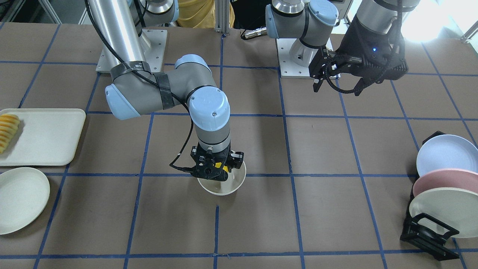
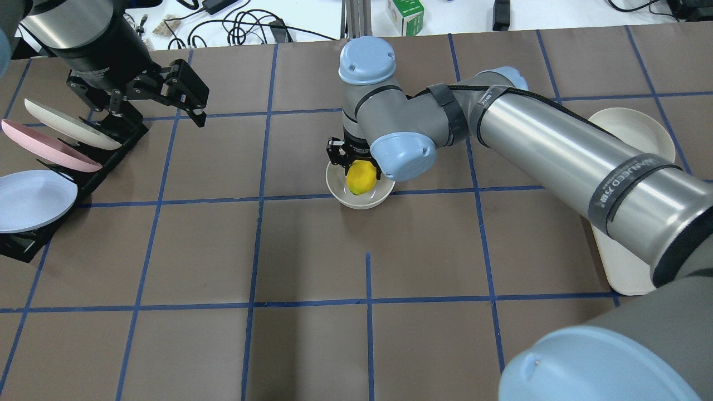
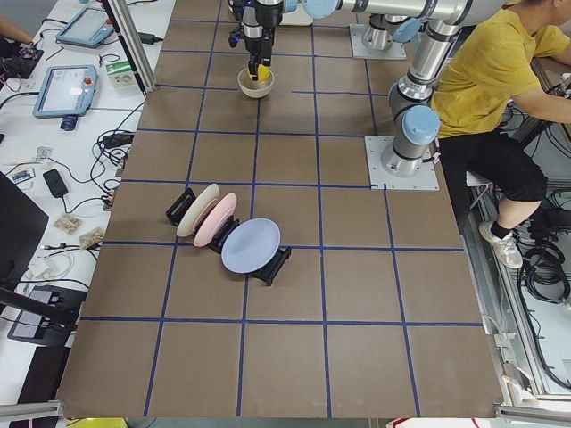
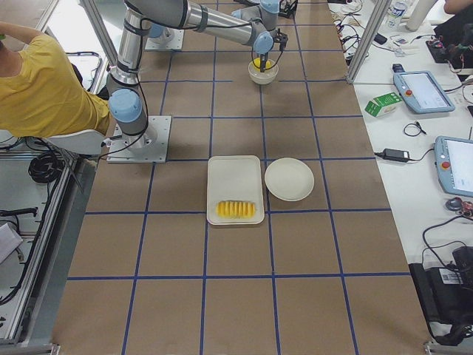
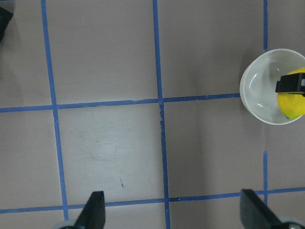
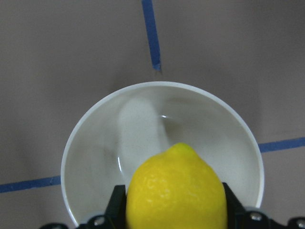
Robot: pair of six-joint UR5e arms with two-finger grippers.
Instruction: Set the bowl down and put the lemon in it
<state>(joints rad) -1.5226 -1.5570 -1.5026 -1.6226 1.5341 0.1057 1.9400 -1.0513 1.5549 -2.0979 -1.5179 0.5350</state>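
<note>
The off-white bowl (image 1: 224,187) stands upright on the brown table near its middle. My right gripper (image 1: 216,171) points straight down over the bowl and is shut on the yellow lemon (image 2: 361,178). In the right wrist view the lemon (image 6: 176,191) sits between the black fingers (image 6: 119,206), just above the bowl's (image 6: 95,125) inside. My left gripper (image 1: 337,89) is open and empty, high above the table near the plate rack. In the left wrist view its gripper (image 5: 174,212) is spread wide, with the bowl (image 5: 257,90) and the lemon (image 5: 291,102) at the right edge.
A cream tray (image 1: 48,138) with a row of orange-yellow slices (image 1: 7,131) and a flat white plate (image 1: 20,198) lie on my right side. A black rack (image 1: 425,235) with three pastel plates stands on my left side. A person sits behind the robot (image 3: 500,71).
</note>
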